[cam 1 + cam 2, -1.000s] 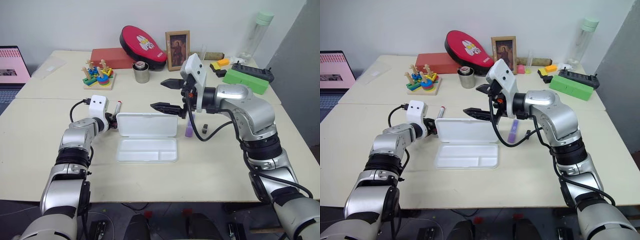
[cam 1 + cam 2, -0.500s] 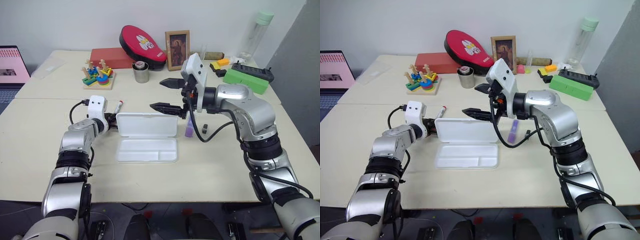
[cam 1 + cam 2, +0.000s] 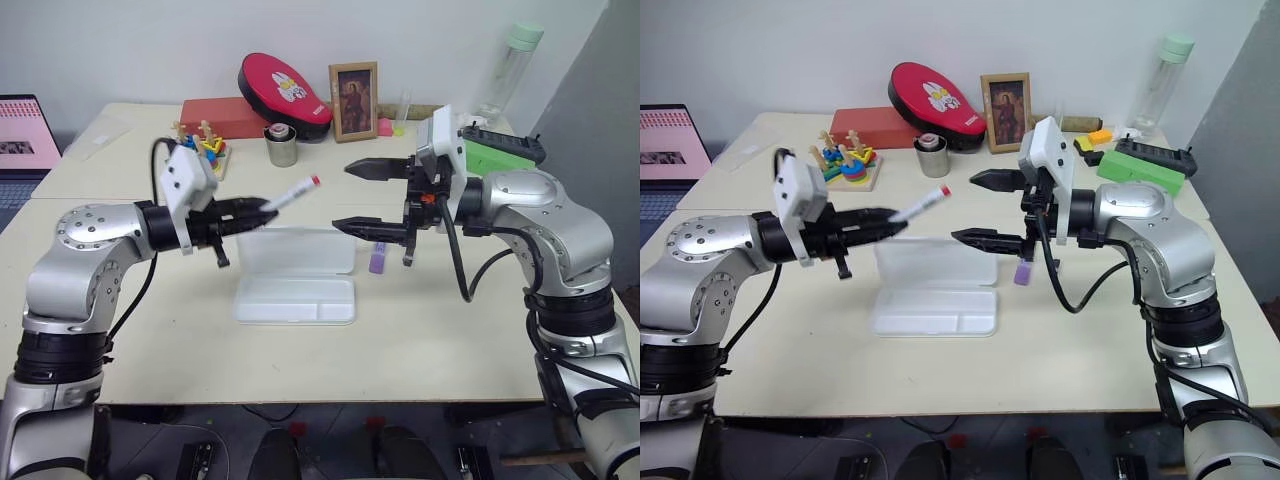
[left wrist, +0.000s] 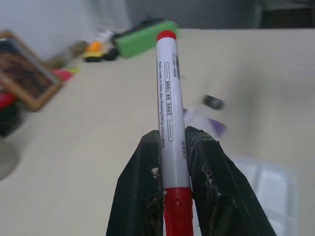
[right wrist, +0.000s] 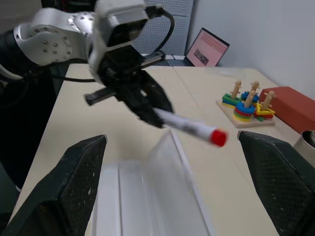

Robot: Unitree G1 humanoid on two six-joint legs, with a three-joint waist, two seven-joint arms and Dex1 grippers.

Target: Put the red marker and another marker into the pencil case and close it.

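Left gripper (image 3: 262, 207) clamped tight on the red marker (image 3: 293, 194), pinched near its capped end, barrel running up and toward the right gripper, far red tip raised. Held above the worktop (image 3: 150, 330), over the far-left side of the pencil case (image 3: 295, 298). Case lying just below and slightly right of that gripper: open, tray flat on the worktop, lid standing up behind it, long axis across the view. Marker axis slanted against the tray, so likely needs lowering and levelling along the tray's length before release. Left arm clearly the nearer one for that drop.

Further right, right gripper (image 3: 371, 196) spread wide with nothing between its fingers, pointing toward the left gripper, hanging above the case's right end. Purple highlighter (image 3: 378, 258) on the worktop just beside the case's right edge, roughly under that gripper, long axis pointing away from the robot; right arm the nearer one for it. Small black object (image 3: 409, 252) close beside the highlighter, apart from it.

Count: one red marker, one purple highlighter, one pencil case, two grippers.
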